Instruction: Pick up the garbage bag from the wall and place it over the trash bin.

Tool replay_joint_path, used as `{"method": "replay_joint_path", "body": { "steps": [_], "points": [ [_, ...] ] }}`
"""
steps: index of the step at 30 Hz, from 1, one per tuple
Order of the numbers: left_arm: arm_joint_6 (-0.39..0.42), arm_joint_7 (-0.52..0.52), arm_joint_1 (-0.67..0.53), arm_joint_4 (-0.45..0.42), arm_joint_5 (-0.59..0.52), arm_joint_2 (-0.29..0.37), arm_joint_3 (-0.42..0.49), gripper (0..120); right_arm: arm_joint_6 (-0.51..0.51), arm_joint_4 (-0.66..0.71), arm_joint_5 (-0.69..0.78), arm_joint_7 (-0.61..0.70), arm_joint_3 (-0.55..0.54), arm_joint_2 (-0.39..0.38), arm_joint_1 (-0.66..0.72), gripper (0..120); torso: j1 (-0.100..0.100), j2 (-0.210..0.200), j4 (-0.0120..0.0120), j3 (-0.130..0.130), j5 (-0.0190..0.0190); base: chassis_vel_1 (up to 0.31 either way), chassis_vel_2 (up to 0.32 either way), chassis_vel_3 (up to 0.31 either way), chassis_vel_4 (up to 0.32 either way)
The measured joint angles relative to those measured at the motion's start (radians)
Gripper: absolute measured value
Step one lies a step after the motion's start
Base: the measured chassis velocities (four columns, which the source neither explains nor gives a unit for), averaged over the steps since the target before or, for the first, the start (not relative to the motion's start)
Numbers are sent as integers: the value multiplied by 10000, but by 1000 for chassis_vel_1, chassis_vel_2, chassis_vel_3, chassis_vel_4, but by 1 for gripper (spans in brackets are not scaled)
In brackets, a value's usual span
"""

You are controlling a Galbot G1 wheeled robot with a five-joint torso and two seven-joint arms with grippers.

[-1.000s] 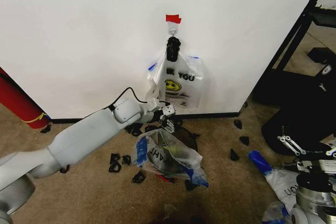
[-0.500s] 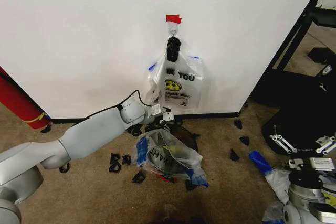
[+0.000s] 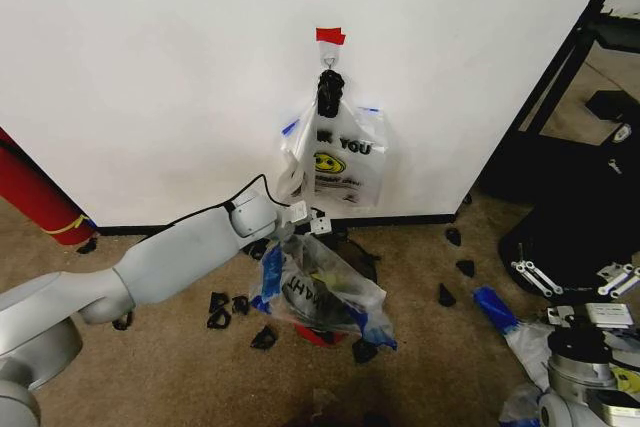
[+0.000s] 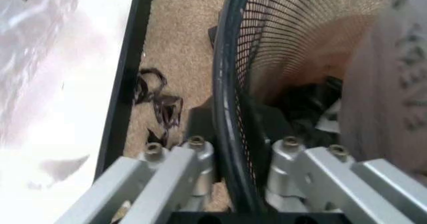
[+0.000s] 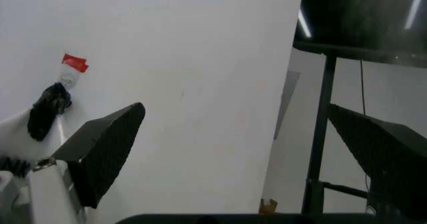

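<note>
The left gripper (image 3: 318,224) is down by the black baseboard, its fingers (image 4: 193,159) closing from either side of the trash bin's (image 4: 230,109) mesh rim, one outside and one inside, not clearly clamped. The garbage bag (image 3: 320,287), clear plastic with blue strips, lies crumpled across the bin on the carpet, draped rather than fitted over the mouth. From where I stand the worry is that a small, light bin could tip or skid if the arm tugs that rim (the film looks slippery too), dragging the bag off. The right gripper (image 3: 570,279) hangs well apart at the right, fingers spread wide and holding nothing.
</note>
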Motion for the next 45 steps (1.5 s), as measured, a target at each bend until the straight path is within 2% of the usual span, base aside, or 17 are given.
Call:
{"method": "replay_joint_path", "body": {
  "steps": [2, 6, 8, 10, 13, 15, 16, 17, 21, 23, 24, 26, 31, 36, 45],
  "points": [
    [75, -88, 57, -126, -143, 124, -65, 7, -1, -3, -31, -1, -42, 2, 19, 100, 0, 0, -1, 0, -1, 0, 0, 0, 0],
    [480, -971, 396, -616, -1141, 619, -482, 1, -3, -50, -190, -3, -189, 2, 105, 100, 0, 2, 0, -1, 0, 0, 0, 0, 0],
    [1191, -2152, 992, -1181, -2538, 991, -1077, 0, -5, -96, -271, -5, -326, -5, 162, 100, 0, 2, 2, 0, 0, 0, 0, 0, 0],
    [1432, -2499, 1165, -1337, -2902, 1064, -1257, 0, -5, -102, -281, -6, -354, -9, 170, 100, 0, 2, 0, 0, -1, 0, 0, 0, 0],
    [2591, -4702, 2184, -2228, -4955, 1338, -2260, 0, -7, -156, -335, -6, -483, -55, 216, 100, 0, 2, 1, -1, 0, 0, 0, 0, 0],
    [3072, -6246, 3029, -2980, -6491, 1512, -3044, 0, -7, -207, -383, -6, -581, -111, 262, 100, 0, 2, 2, 0, -2, 0, 0, 0, 0],
    [3173, -6795, 3318, -3254, -7014, 1550, -3343, 0, -7, -222, -396, -7, -620, -130, 276, 100, 0, 2, 2, 0, -2, 0, 0, 0, 0],
    [3173, -6795, 3318, -3254, -7014, 1550, -3343, 0, -7, -222, -396, -7, -620, -130, 276, 100, 0, 2, 2, 0, -2, 0, 0, 0, 0],
    [3319, -10298, 4775, -4504, -9596, 1586, -5068, 0, -8, -263, -457, -12, -794, -201, 330, 100, 0, 2, -1, -1, 0, 0, 0, 0, 0],
    [3089, -11690, 5403, -5063, -10345, 1535, -5623, 0, -8, -282, -485, -41, -846, -231, 346, 100, 0, 2, 1, -1, -1, 0, 0, 0, 0],
    [3089, -11690, 5403, -5063, -10345, 1535, -5623, 0, -8, -282, -485, -41, -846, -231, 346, 100, 0, 2, 1, -1, -1, 0, 0, 0, 0],
    [2630, -12849, 6209, -5705, -10606, 1502, -6113, 0, -8, -291, -501, -60, -901, -253, 345, 100, 0, 2, -4, -1, -2, 0, 0, 0, 0],
    [1813, -14505, 7734, -6782, -10709, 1296, -6793, 0, -9, -232, -530, -132, -1022, -264, 311, 100, 0, 2, 2, -2, 0, 0, 0, 0, 0],
    [1140, -15205, 8330, -6897, -10286, 785, -6944, 0, -9, -135, -599, -187, -1095, -261, 272, 100, 0, 2, -2, -1, 1, 0, 0, 0, 0],
    [1006, -15212, 8921, -6536, -9629, 213, -6800, 0, -9, -108, -667, -264, -1194, -261, 259, 100, 0, 0, 0, -1, 1, 0, 0, 0, 0]
  ]
}}
